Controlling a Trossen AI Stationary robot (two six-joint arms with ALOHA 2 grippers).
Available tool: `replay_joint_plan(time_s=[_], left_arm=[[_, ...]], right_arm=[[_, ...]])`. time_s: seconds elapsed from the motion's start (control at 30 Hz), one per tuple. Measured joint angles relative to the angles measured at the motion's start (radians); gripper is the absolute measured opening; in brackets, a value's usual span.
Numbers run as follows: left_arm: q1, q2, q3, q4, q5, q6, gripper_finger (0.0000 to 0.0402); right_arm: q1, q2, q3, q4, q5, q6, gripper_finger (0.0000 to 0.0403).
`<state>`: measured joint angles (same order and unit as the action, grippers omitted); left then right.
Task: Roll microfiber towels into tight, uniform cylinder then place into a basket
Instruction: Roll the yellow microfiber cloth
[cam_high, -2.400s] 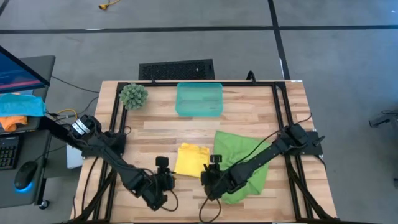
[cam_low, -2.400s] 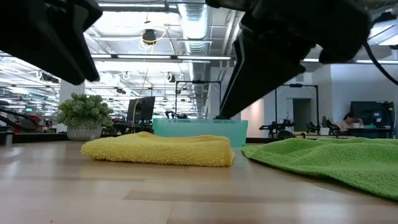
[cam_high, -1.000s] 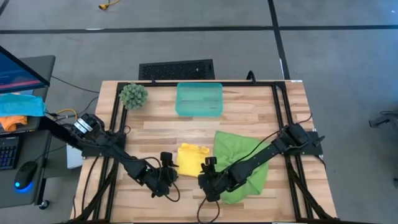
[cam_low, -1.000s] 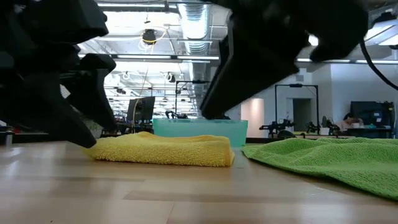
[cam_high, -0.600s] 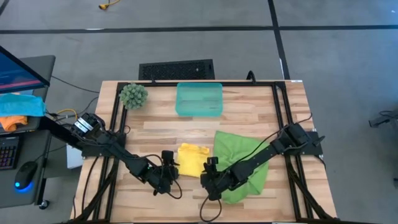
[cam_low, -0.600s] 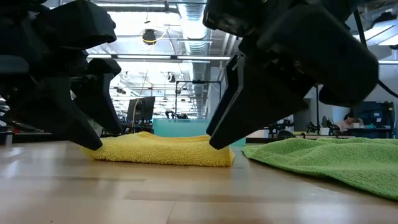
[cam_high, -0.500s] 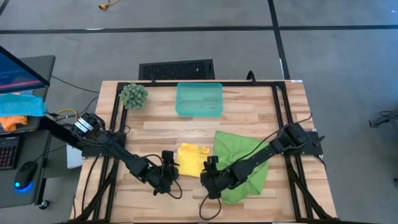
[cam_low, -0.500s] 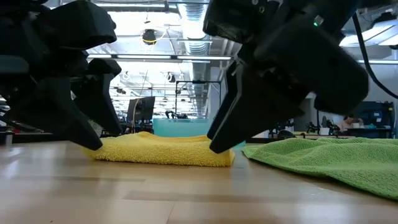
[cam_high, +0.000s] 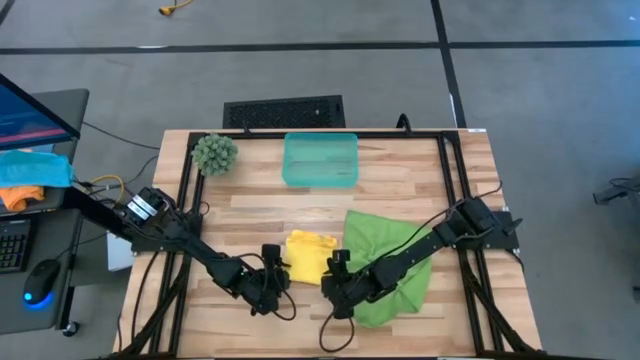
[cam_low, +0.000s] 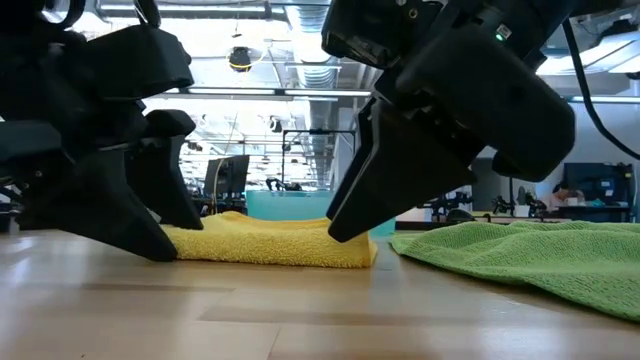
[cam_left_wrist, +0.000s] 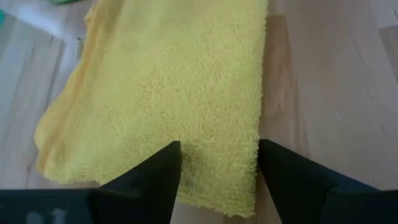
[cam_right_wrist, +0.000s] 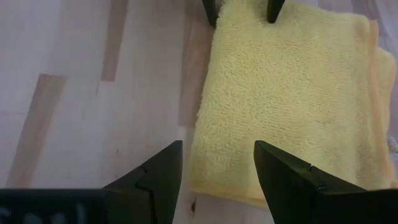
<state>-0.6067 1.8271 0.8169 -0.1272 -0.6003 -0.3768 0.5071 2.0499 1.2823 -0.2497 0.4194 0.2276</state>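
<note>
The yellow towel (cam_high: 310, 255) lies folded flat on the table near its front edge; it also shows in the low view (cam_low: 270, 243). My left gripper (cam_high: 274, 270) is open at the towel's near left corner (cam_left_wrist: 217, 186). My right gripper (cam_high: 334, 272) is open at its near right corner (cam_right_wrist: 205, 180). Each has one fingertip over the cloth and one over bare wood. The lime green towel (cam_high: 392, 255) lies spread flat to the right, partly under my right arm. The teal basket (cam_high: 320, 160) stands at the far middle. My left gripper comes low and slanting from the table's left, its fingers (cam_left_wrist: 165, 171) astride the towel's near left corner. I cannot tell whether they touch the cloth. My right gripper comes the same way from the right, its fingers (cam_right_wrist: 280, 168) astride the near right corner. I cannot tell whether they touch it.
A fuzzy green ball plant (cam_high: 214, 152) stands at the far left corner. Black frame rails (cam_high: 452, 180) run along the table's sides. Bare wood lies between the basket and the towels. Cyan and orange cloths (cam_high: 30, 175) lie off the table at the left.
Both grippers have come down to table height at the yellow towel's two ends. The left one has moved a little toward the towel, and the right one has dropped beside its right end. The towel has stayed where it was.
</note>
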Motion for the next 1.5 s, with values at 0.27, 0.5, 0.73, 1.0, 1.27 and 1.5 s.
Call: replay_joint_plan(time_s=[0.27, 0.5, 0.73, 1.0, 1.27, 1.5], left_arm=[[0.001, 0.003, -0.001, -0.002, 0.023, -0.118, 0.0153], [0.002, 0.004, -0.003, 0.022, 0.065, -0.215, 0.0051], [0.005, 0.006, 0.014, 0.046, 0.081, -0.233, 0.001], [0.005, 0.006, 0.045, 0.001, 0.1, -0.236, 0.0016], [0.009, 0.005, 0.047, -0.015, 0.129, -0.259, 0.0012], [0.016, 0.001, 0.048, -0.021, 0.205, -0.304, 0.0012]], right_arm=[[-0.005, 0.0, 0.0, -0.002, -0.003, 0.0, 0.0221], [-0.005, 0.0, 0.0, -0.001, -0.003, 0.0, 0.0221], [-0.002, 0.0, 0.0, 0.007, -0.014, -0.041, 0.0221], [-0.006, 0.028, 0.004, 0.019, -0.027, -0.05, 0.0221], [-0.005, 0.073, 0.01, 0.024, -0.034, -0.052, 0.0219], [-0.014, 0.06, 0.008, 0.026, -0.074, -0.019, 0.0142]])
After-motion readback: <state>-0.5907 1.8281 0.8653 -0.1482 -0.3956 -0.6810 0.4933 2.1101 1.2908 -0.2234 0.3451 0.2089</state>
